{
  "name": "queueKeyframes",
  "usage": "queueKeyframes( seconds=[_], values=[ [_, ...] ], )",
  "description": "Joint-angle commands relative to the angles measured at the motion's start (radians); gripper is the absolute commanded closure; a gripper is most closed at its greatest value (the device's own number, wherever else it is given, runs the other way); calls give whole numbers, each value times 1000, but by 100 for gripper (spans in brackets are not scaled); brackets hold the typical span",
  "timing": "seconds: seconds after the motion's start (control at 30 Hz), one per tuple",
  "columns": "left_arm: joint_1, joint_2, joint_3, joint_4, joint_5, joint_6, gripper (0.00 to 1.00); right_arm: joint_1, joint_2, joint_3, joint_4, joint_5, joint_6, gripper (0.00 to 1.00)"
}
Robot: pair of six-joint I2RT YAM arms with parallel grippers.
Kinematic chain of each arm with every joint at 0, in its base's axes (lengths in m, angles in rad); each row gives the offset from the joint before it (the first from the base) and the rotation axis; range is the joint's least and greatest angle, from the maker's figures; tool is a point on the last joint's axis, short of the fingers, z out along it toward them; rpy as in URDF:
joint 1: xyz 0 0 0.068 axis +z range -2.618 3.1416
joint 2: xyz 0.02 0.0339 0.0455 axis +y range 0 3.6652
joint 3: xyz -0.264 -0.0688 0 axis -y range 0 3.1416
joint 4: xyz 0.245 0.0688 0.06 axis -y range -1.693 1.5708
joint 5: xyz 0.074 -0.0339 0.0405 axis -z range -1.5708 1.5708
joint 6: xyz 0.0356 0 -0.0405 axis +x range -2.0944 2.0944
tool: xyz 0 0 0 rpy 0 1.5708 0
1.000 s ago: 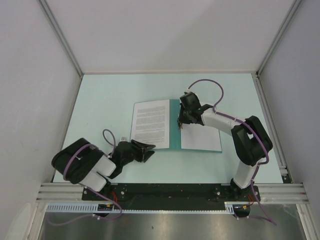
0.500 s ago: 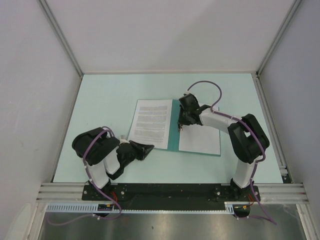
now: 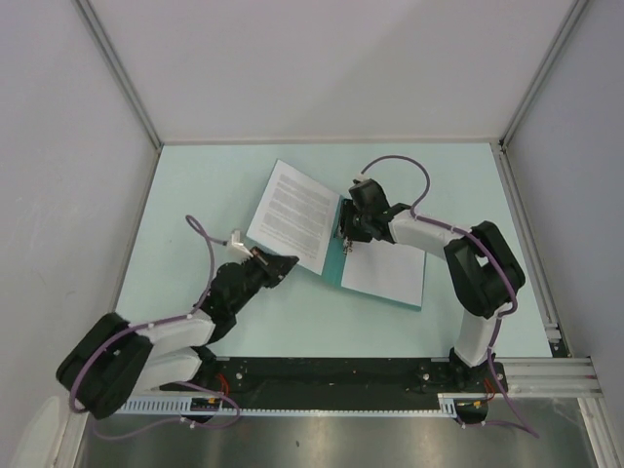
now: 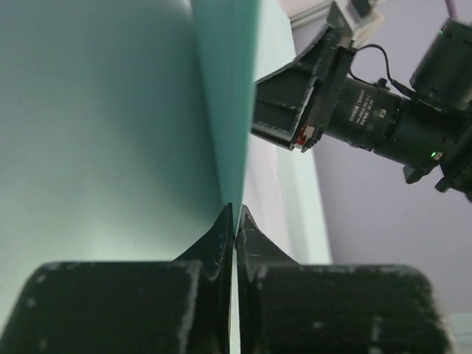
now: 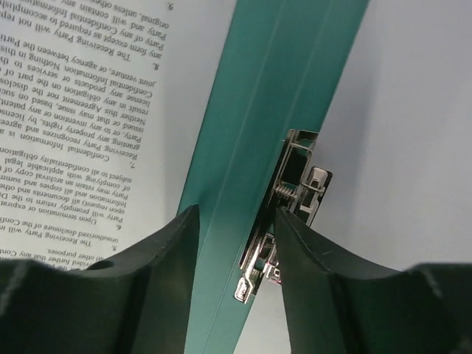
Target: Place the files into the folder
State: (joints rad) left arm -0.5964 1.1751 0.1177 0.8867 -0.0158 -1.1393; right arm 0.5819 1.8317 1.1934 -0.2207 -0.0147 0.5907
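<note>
The folder (image 3: 331,263) lies open, a little askew, in the middle of the surface (image 3: 195,195). Both of the 2 files are already on it. The printed sheet (image 3: 297,214) rests on the left cover and the blank sheet (image 3: 385,273) on the right half.

The left claw (image 3: 283,263) is clenched on the near edge of the left cover. In its wrist view the thin teal card runs straight into the pinched tips, and the cover looks raised off the surface. That grip at the outer edge is probably there to swing the cover over like a book page.

The right claw (image 3: 349,234) hangs over the spine with its jaws parted, grasping nothing. Its wrist view shows the jaws straddling the metal clip (image 5: 299,184) beside the teal spine strip. The right finger (image 5: 310,273) is close against the clip, and I cannot tell if it touches. Placed there, it can pin the spine so the folder does not slide while the cover is turned.

The printed sheet lies loose on the lifted cover, so it may slip toward the spine as the tilt grows.
</note>
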Motion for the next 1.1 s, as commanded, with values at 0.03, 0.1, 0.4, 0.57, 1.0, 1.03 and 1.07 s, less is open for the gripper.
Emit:
queueKeyframes(
  seconds=[0.03, 0.1, 0.4, 0.57, 1.0, 1.03, 1.07],
  values=[
    [-28, -175, 210, -491, -141, 505, 100, -20, -74, 35, -89, -8, -57, 38],
    [-51, -175, 288, -625, -168, 591, 100, -40, -119, 34, -153, 15, -48, 27],
    [-278, -135, 463, -881, -478, 848, 100, -230, -340, -83, -281, -26, -60, 11],
    [-448, -65, 517, -910, -598, 938, 100, -316, -503, -161, -203, -169, 54, 0],
    [-698, 174, 609, -901, -759, 986, 100, -110, -617, -52, -203, 99, 227, 0],
    [-709, 188, 619, -907, -759, 983, 100, -68, -614, -51, -209, 125, 224, 0],
    [-717, 201, 625, -910, -762, 986, 100, -56, -612, -51, -221, 159, 225, 1]
  ],
)
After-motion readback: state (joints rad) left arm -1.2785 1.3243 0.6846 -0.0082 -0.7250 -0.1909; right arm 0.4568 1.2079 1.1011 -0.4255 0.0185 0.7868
